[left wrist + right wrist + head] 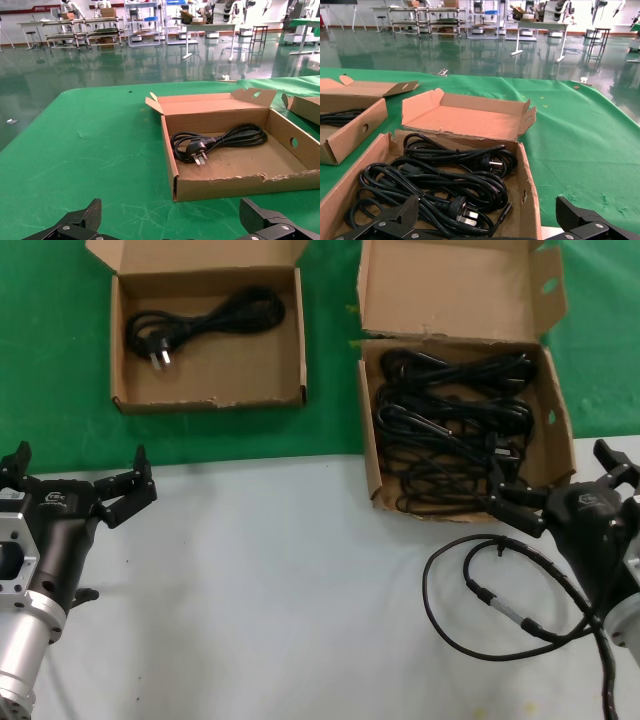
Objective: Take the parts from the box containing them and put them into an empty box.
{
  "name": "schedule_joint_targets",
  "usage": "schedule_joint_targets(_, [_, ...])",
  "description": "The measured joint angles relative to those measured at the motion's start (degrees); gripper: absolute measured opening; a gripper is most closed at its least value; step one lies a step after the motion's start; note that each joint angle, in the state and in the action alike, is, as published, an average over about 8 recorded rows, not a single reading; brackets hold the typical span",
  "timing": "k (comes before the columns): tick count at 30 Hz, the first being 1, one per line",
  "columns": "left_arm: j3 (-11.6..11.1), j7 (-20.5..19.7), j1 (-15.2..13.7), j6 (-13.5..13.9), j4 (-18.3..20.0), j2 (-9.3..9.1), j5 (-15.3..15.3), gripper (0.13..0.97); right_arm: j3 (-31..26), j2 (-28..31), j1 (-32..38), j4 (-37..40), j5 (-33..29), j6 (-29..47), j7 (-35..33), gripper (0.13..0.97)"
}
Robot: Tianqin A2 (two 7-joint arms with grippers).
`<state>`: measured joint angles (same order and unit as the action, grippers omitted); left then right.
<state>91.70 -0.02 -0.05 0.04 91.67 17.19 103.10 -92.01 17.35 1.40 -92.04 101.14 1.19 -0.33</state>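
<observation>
A tangle of black power cords (455, 430), glossy rubber loops with chunky pronged plugs, fills the larger cardboard box (368, 455) on the right of the green-covered counter (330, 390). One coiled cord (200, 320), its three-pronged plug turned toward the box's near wall, lies in the smaller box (300, 340) to the left. The right gripper (560, 490) hovers at the full box's near edge, fingers spread. The left gripper (80, 485) waits over the pale counter front, fingers spread wide. A thin looped cable (470, 590) lies near the right arm.

Robot lab: shelving racks (75, 30), workbenches (540, 27)
</observation>
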Motion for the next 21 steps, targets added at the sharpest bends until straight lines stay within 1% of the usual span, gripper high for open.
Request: schedule_joint_targets(21, [0.0,0.0,0.0,0.0,0.0,0.0,0.0,0.966,0.0,0.0,0.0,0.0,0.0,0.0,0.0,0.966])
